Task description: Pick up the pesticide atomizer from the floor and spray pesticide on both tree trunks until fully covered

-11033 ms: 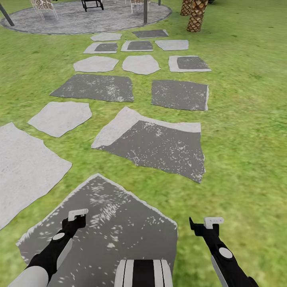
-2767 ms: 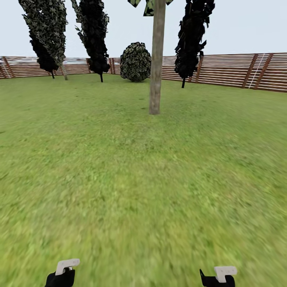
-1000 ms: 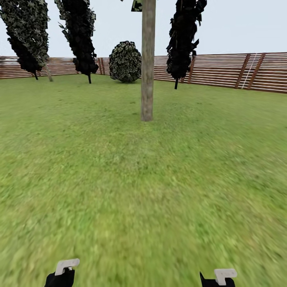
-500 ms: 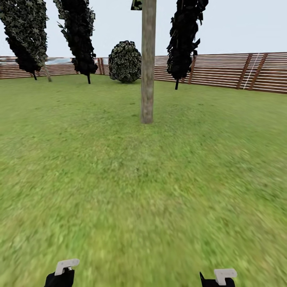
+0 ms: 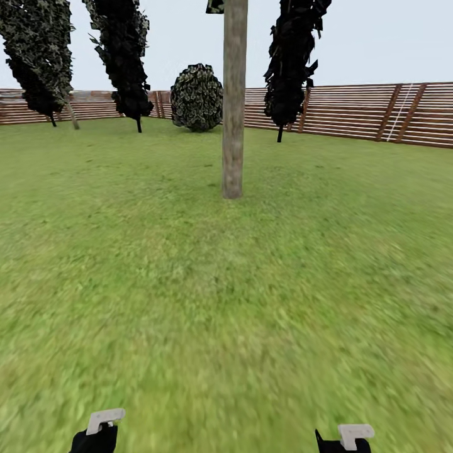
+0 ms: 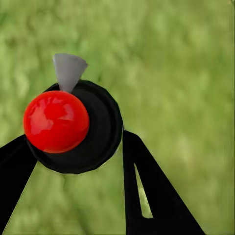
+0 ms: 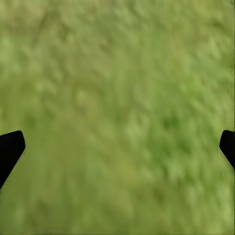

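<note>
Left wrist view: left pincer [image 6: 73, 147] clamps red-capped black atomizer [image 6: 73, 125] | right pincer [image 7: 117, 147] wide open, empty | upright grey-tan tree trunk [image 5: 233, 100] straight ahead, well apart

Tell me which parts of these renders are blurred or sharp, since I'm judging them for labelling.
Head view: the tree trunk and fence are fairly crisp, but the near lawn smears. Left wrist view: the red-capped atomizer between the left hand's fingers is sharp, over soft grass. Right wrist view: evenly blurred grass, with no cast shadows.
</note>
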You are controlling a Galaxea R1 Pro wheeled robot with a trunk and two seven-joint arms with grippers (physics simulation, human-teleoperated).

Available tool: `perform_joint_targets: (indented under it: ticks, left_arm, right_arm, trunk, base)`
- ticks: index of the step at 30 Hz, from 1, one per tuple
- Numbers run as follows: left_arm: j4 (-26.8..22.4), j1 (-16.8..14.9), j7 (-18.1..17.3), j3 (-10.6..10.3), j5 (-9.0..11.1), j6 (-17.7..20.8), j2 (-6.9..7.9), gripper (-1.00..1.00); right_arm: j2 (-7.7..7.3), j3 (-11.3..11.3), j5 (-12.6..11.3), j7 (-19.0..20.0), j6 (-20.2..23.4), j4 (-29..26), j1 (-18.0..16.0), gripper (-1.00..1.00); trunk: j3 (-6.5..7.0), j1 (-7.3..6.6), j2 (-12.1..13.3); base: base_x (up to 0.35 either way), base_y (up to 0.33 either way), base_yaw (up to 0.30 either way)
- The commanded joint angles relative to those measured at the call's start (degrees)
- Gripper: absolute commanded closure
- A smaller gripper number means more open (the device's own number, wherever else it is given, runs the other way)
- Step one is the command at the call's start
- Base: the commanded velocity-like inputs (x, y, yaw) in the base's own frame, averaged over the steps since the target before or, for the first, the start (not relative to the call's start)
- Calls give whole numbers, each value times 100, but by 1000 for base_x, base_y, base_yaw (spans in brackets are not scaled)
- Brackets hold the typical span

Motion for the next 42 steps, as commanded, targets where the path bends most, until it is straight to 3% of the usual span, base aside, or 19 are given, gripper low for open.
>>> perform_joint_targets:
  ticks: [1,24,42]
  left_arm:
    - [3,-3,6,-5,41,-18,0,100]
    - [3,-3,6,-5,41,-18,0,100]
    - [3,-3,6,-4,41,-18,0,100]
  right_arm:
    - [1,-8,23,-2,-17,3,-2,-100]
    - [1,-8,32,-2,-17,11,-2,-100]
    - [1,-5,24,39,-22,4,-2,-100]
  trunk:
    - [-4,2,-1]
    - [-4,2,-1]
    - [-4,2,-1]
  base:
    - [337,0,0]
    - [337,0,-1]
    - [337,0,-94]
